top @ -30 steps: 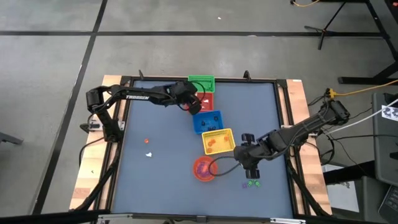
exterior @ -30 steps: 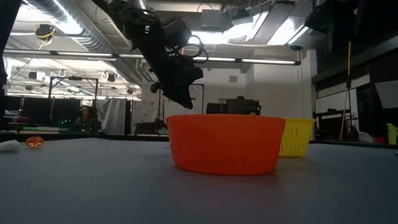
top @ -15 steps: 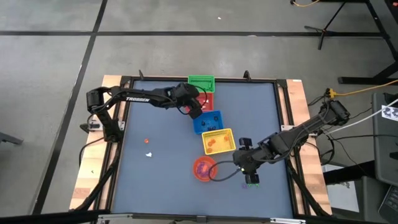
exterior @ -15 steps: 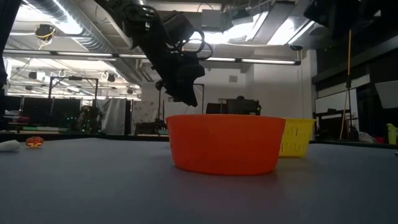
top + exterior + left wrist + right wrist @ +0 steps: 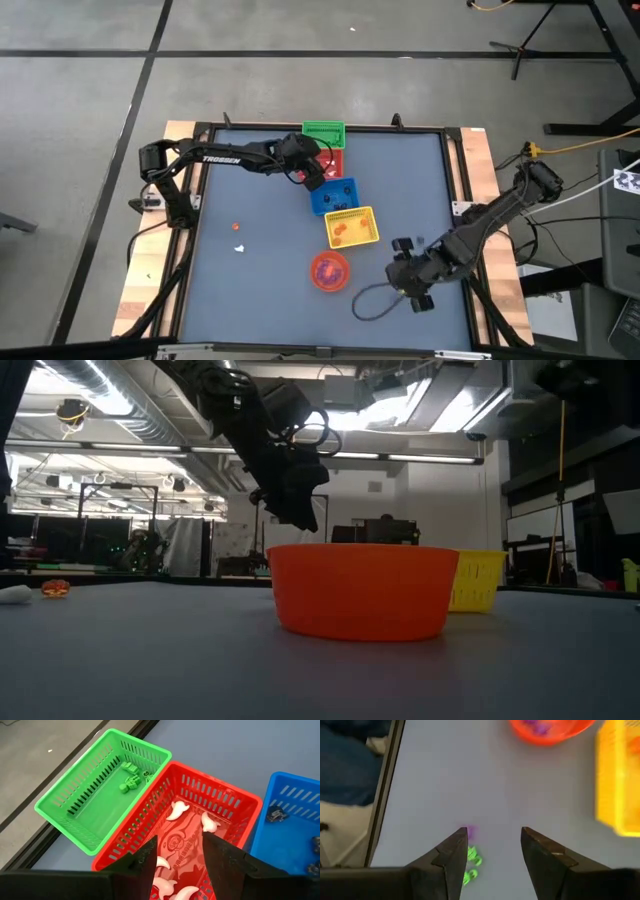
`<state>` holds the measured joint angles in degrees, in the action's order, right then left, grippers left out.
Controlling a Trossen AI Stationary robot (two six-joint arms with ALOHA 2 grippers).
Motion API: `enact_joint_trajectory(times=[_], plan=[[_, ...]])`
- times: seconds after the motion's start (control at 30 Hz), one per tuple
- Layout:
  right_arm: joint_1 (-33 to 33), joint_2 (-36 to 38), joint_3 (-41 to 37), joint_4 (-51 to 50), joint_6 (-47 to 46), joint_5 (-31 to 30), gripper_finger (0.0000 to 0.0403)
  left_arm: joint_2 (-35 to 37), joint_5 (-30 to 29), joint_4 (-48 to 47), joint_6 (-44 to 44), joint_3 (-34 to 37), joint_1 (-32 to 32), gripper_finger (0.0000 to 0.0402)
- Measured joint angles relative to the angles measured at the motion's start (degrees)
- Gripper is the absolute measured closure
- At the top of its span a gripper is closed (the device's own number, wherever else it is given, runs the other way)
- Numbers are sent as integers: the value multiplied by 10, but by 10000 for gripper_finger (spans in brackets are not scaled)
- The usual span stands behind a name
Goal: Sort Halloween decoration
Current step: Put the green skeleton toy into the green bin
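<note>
Seen from straight above, four square plastic baskets run in a slanted row across the blue-grey desk (image 5: 250, 290): a green lattice basket (image 5: 323, 133) at the far edge, a red lattice basket (image 5: 331, 162) touching it, a blue lattice basket (image 5: 333, 196) and a yellow lattice basket (image 5: 351, 227), with a round red-orange plastic bowl (image 5: 330, 271) nearest the front.

The left end effector (image 5: 309, 171) hangs over the red basket. Its wrist camera looks inside: its two dark fingers (image 5: 140, 865) are spread with nothing between them, and below lie five small white ghost-shaped trinkets (image 5: 176, 810), two of them up the basket and three close under the fingers. The green basket holds a small cluster of green trinkets (image 5: 131, 776), too bunched to count. Three dark trinkets (image 5: 276, 814) show along the visible part of the blue basket.

The right end effector (image 5: 408, 288) is well above the front right part of the desk. From above the arm covers what lies under it; its wrist camera shows spread, empty fingers (image 5: 451, 855) and, just beside one of them, two bright green trinkets (image 5: 471, 856) and one purple trinket (image 5: 470, 831) on the bare desk. That camera also catches purple pieces in the bowl.

Well apart to the left, one orange trinket (image 5: 236, 227) and one white trinket (image 5: 240, 248) lie on the desk; the table-height camera shows both at its left edge, and the bowl hiding most of the yellow basket. Orange trinkets (image 5: 342, 232) lie in the yellow basket.
</note>
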<state>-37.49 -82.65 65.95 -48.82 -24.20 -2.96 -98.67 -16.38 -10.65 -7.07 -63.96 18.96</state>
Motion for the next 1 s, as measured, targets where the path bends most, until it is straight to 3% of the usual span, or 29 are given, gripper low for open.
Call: enact_joint_trajectory(times=[0.37, 0.67, 1.0], plan=[[-72, 0, -124, 129, -45, -15, 219, 0, 0, 0, -3, 0, 0, 260], [-71, 0, -200, 188, -41, -18, 219, 0, 0, 0, -4, 0, 0, 260], [-72, 0, -245, 263, -36, 24, 219, 0, 0, 0, -4, 0, 0, 260]])
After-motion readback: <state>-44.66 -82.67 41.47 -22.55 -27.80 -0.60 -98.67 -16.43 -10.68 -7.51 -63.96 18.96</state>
